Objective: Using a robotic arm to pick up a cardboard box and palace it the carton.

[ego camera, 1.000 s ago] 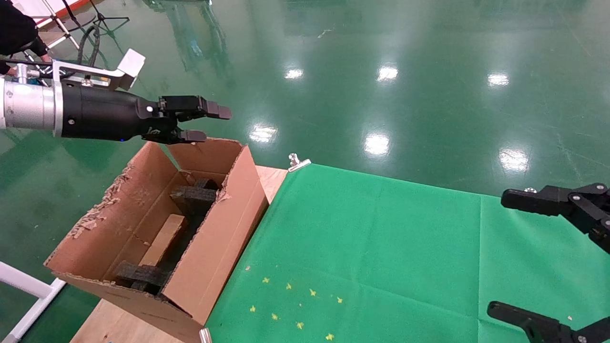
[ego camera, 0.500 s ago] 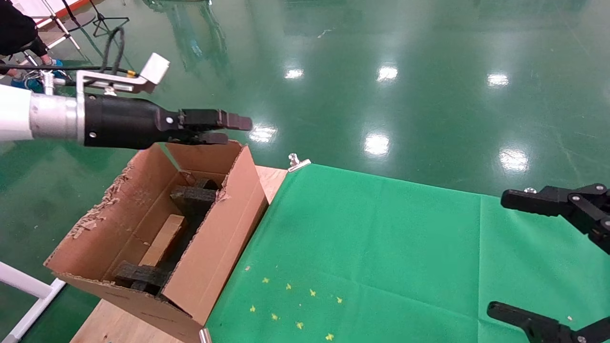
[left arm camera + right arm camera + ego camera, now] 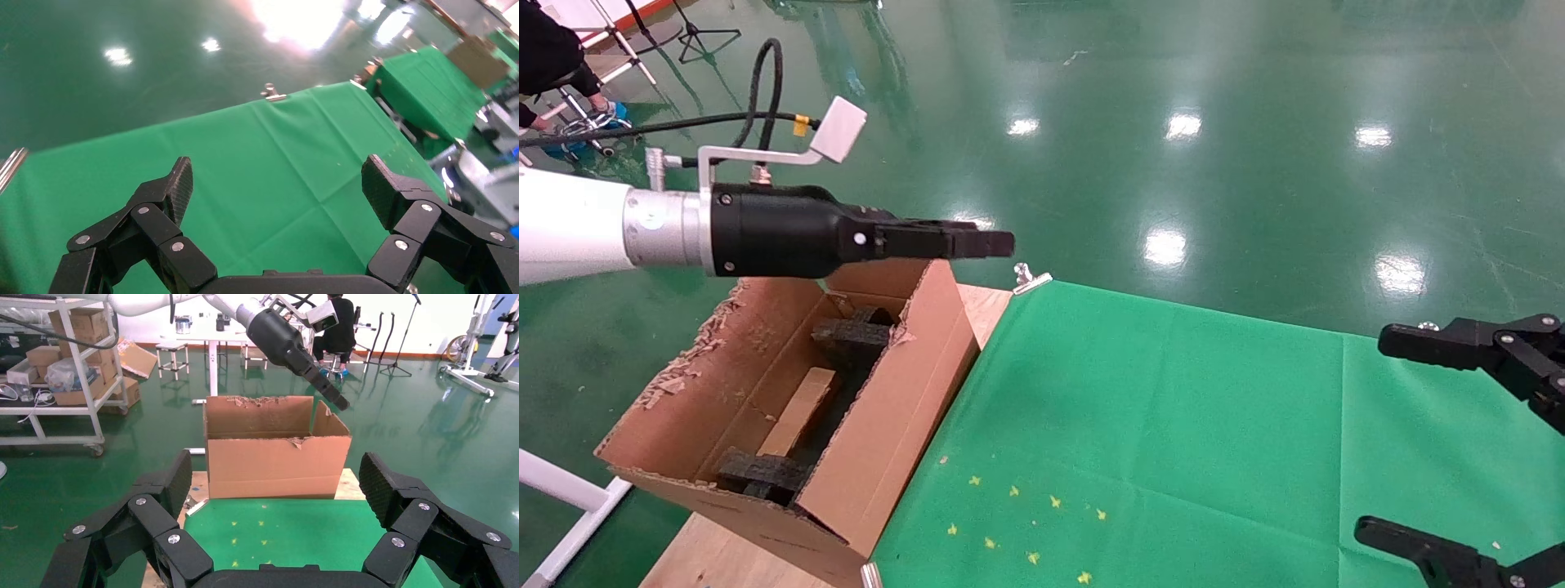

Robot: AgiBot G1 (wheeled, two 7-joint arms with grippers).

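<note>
Bright overhead lamps glare off glossy floor (image 3: 1173, 163).

The carton (image 3: 789, 408) walls and foam blocks (image 3: 764, 474) hide most of the box (image 3: 798, 412) inside. The right gripper (image 3: 1459, 441) is cut off by the head view's edge.

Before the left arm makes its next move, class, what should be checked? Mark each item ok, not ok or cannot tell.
1. Left gripper open and holding nothing: ok.
2. Cardboard box inside the carton, between the black foam blocks: ok.
3. Box seated flat on the carton's floor: cannot tell.
4. Left gripper above the carton's far flap, not touching it: ok.
5. Right gripper open, parked over the green cloth: ok.
</note>
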